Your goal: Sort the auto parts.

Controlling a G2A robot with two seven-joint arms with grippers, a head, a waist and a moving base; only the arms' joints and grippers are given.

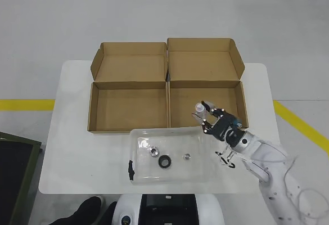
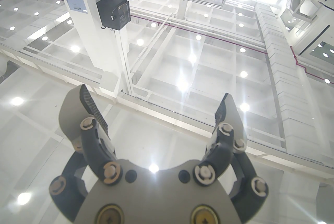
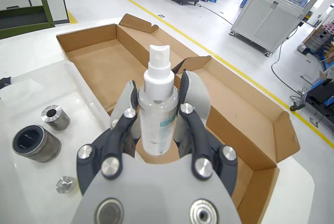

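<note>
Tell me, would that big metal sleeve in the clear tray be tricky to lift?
The big metal sleeve looks like thick steel, so probably heavy for its size. Its smooth round wall might slip. It stands on end in the clear tray; knocked over, it would likely roll.

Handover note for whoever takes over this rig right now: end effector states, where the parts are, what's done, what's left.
Right end effector: shut on the spray bottle, held over the right cardboard box, not yet released.
Left end effector: open, empty, facing the ceiling.
Clear tray: three metal parts visible: large sleeve, small sleeve, small cap.
Left cardboard box: looks empty, as does the right one.
Done: bottle lifted.
Left: probably release it, then sort the tray's parts.
</note>
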